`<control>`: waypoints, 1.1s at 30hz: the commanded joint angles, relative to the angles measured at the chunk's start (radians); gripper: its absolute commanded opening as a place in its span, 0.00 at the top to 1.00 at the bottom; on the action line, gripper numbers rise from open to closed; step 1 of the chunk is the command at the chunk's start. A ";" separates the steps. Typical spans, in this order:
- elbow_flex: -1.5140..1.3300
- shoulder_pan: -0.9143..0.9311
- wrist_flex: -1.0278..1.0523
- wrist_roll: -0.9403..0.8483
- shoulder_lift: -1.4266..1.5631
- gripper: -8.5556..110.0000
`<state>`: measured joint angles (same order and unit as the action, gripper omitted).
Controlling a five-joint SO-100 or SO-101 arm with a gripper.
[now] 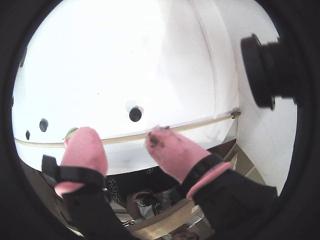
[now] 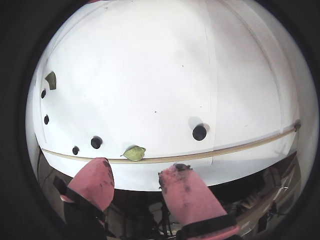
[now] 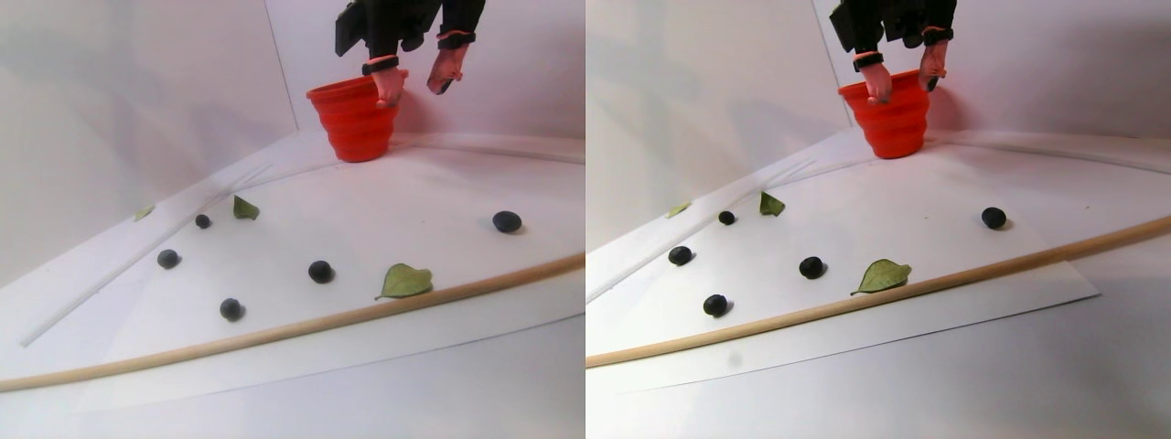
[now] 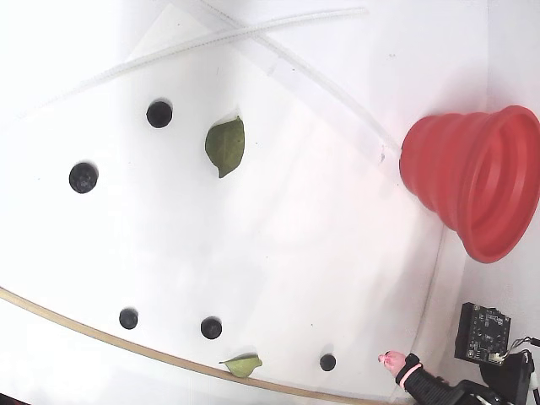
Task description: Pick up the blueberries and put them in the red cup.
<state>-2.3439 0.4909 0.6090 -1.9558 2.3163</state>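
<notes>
1. The blueberries lie loose and well apart on the white worktop [image 3: 457, 183]: five show in the stereo pair view, the nearest-centre one [image 3: 320, 271] beside a large green leaf [image 3: 402, 281], another [image 3: 506, 220] alone to the right, three more toward the left.
2. The red cup [image 3: 352, 123] stands upright at the back by the wall, rim up; I judge it is kept clear of the berries so drops have one fixed target.
3. The tool [image 3: 416, 90] hangs near the cup's rim with its pink fingers [image 1: 172, 147] parted and nothing between them.
4. A thin wooden rod [image 3: 274, 331] runs along the front of the sheet, probably to stop round berries rolling off.
5. Open room is generous between the berries; the leaf touching the rod and the wall behind the cup are the tight spots.
</notes>
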 commanded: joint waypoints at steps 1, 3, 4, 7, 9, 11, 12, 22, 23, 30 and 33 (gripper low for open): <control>0.005 0.023 -0.017 -0.008 0.064 0.78; -0.002 0.031 -0.028 -0.014 0.051 0.78; -0.006 0.037 -0.034 -0.018 0.044 0.78; -0.021 0.051 -0.055 -0.028 0.026 0.78; -0.031 0.058 -0.069 -0.034 0.014 0.78; -0.038 0.064 -0.077 -0.037 0.003 0.78; -0.041 0.067 -0.081 -0.038 -0.002 0.78; -0.075 0.109 -0.175 -0.046 -0.106 0.78; -0.075 0.114 -0.181 -0.049 -0.115 0.78; -0.078 0.135 -0.233 -0.063 -0.181 0.78; -0.083 0.135 -0.250 -0.060 -0.198 0.78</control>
<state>-2.4283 0.6075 0.3774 -2.0157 2.1108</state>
